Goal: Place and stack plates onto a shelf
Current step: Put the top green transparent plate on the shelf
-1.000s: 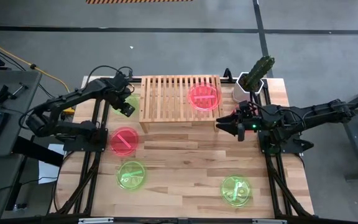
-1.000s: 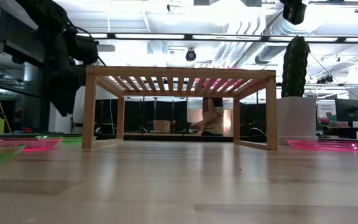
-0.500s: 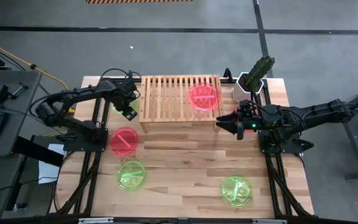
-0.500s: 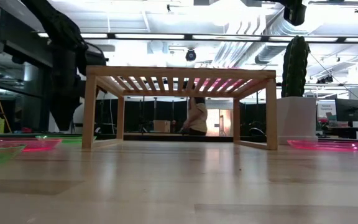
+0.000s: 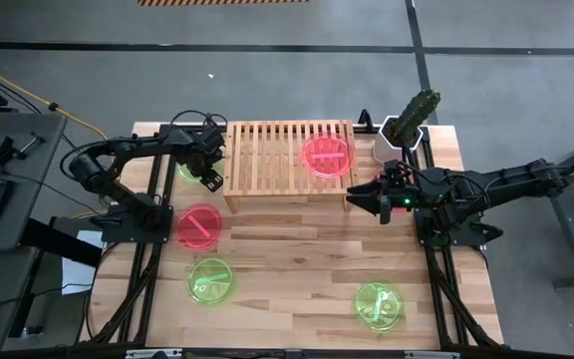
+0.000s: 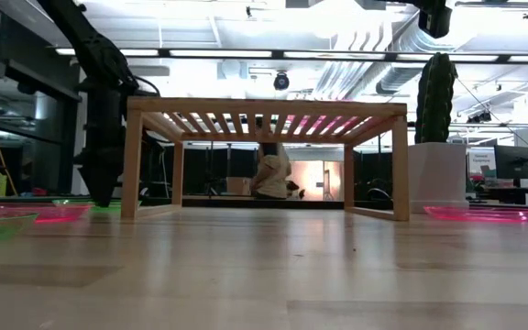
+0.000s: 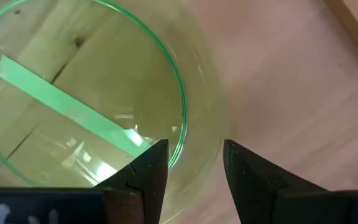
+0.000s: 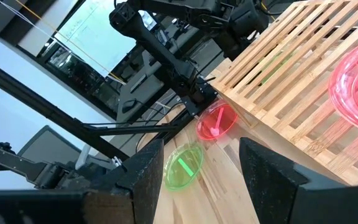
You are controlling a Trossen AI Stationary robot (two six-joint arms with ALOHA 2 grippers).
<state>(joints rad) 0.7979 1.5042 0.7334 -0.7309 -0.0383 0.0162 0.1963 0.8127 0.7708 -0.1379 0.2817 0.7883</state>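
The bamboo shelf (image 5: 267, 160) stands at the far middle of the table, with one pink plate (image 5: 327, 155) on its slats. A green plate (image 5: 186, 166) lies on the table left of the shelf. My left gripper (image 5: 207, 176) is over that plate's shelf-side edge, pointing down. In the left wrist view it (image 7: 194, 165) is open, with the green rim (image 7: 182, 118) between its fingers; one stands inside the plate, one outside. I cannot see them touching. My right gripper (image 5: 365, 196) waits open at the shelf's right near corner.
On the table lie a pink plate (image 5: 199, 226) and a green plate (image 5: 210, 280) near left, and a green plate (image 5: 378, 305) near right. The low view shows another pink plate (image 6: 479, 213) right of the shelf. A potted cactus (image 5: 407, 125) stands far right. A person (image 6: 271, 170) walks behind.
My left gripper has come down beside the shelf's left end onto the green plate there, its arm swinging toward the far edge. My right arm has kept still. The person in the background has walked to the left.
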